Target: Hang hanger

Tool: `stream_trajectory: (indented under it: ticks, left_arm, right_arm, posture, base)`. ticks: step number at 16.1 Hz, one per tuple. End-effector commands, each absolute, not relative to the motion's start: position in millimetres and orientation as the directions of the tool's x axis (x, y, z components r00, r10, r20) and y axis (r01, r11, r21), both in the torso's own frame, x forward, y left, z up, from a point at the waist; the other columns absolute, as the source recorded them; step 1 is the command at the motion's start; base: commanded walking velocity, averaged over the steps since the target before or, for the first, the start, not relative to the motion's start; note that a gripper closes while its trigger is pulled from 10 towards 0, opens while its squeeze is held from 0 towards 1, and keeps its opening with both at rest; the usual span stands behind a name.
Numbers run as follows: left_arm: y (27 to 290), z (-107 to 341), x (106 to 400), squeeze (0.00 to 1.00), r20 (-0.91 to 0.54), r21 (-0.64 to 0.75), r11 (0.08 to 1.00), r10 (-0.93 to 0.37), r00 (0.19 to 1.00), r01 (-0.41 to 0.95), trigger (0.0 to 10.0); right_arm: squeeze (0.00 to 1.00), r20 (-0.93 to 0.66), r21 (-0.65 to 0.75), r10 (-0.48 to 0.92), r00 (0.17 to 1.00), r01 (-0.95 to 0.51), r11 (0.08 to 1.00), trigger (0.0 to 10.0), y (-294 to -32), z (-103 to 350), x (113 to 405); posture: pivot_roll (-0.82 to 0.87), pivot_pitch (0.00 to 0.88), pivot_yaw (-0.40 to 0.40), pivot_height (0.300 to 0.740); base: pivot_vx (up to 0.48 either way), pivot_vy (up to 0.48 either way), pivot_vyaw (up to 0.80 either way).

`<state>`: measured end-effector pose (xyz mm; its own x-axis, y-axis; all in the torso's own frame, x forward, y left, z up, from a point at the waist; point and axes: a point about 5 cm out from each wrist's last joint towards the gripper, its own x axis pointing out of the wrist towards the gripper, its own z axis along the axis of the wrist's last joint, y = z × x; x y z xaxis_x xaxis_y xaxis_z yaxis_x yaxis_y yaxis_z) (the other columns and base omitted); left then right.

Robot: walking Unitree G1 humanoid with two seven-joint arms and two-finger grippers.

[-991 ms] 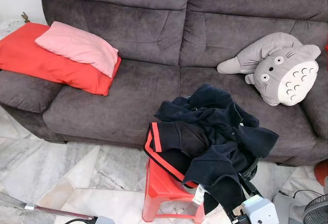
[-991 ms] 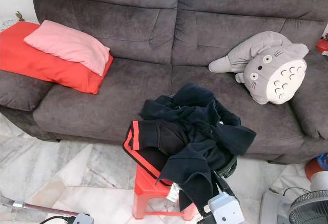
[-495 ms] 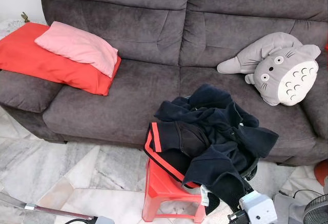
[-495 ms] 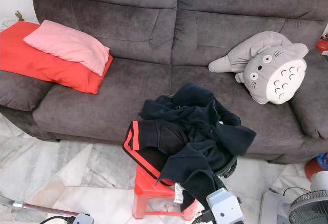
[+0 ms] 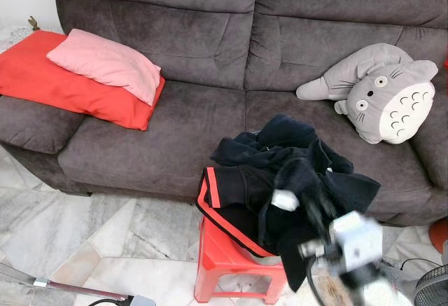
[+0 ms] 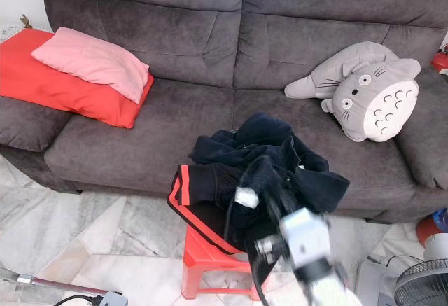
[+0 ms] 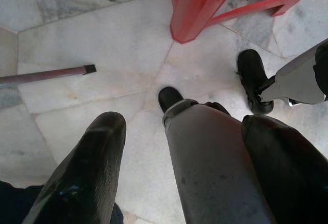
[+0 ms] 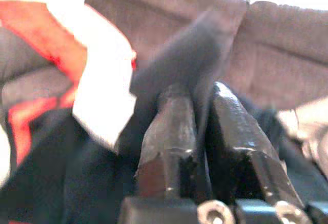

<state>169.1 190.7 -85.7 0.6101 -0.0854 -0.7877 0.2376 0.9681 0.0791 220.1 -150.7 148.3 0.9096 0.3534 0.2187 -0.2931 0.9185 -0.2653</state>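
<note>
Pinching dark jacket (image 5: 294,173) fabric above red stool (image 5: 224,260) before the sofa (image 5: 182,54), right gripper (image 5: 308,192) motion-blurred in head views, right wrist view shows fingers (image 8: 169,126) pressed on cloth, probably a sleeve fold, left wrist view shows left gripper (image 7: 179,147) spread over marble floor (image 7: 92,34).

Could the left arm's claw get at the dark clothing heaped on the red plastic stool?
Probably not yet: the left claw hangs low over the floor, by the red plastic stool's leg, below the dark clothing.
</note>
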Motion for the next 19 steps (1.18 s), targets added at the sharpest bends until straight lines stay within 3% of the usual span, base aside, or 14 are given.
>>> stream_trajectory:
  ticks: [1, 8, 14, 17, 19]
  left_arm:
    - [191, -93, 153, 0.0, -0.822, 0.061, 0.973, -0.079, 0.564, 0.225, 10.0]
    - [190, -94, 152, 0.0, -0.825, 0.057, 0.973, -0.08, 0.559, 0.223, 10.0]
    - [189, -94, 151, 0.0, -0.826, 0.057, 0.973, -0.079, 0.558, 0.222, 10.0]
    - [189, -94, 151, 0.0, -0.827, 0.051, 0.974, -0.083, 0.556, 0.221, 10.0]
    - [189, -94, 151, 0.0, -0.828, 0.05, 0.974, -0.083, 0.555, 0.221, 10.0]
  right_arm:
    - [0.0, 0.231, -0.248, 0.371, 0.9, -0.314, 0.916, 0.0, -146, 155, 220]
    - [0.0, 0.23, -0.251, 0.411, 0.882, -0.354, 0.901, 0.0, -135, 171, 230]
    - [0.0, 0.268, -0.376, 0.388, 0.882, -0.275, 0.885, 0.0, -141, 196, 272]
    - [0.0, 0.062, -0.469, 0.431, 0.9, -0.355, 0.809, 0.0, -137, 169, 289]
    - [0.0, 0.099, -0.474, 0.498, 0.861, -0.4, 0.785, 0.0, -123, 180, 294]
  posture:
    - [-0.17, 0.175, -0.02, 0.74]
    - [-0.17, 0.159, -0.026, 0.74]
    - [-0.16, 0.14, -0.022, 0.74]
    - [-0.15, 0.155, -0.016, 0.74]
    - [-0.16, 0.158, -0.016, 0.74]
  base:
    - [0.0, 0.0, 0.0]
    - [0.0, 0.0, 0.0]
    - [0.0, 0.0, 0.0]
    - [0.0, 0.0, 0.0]
    - [0.0, 0.0, 0.0]
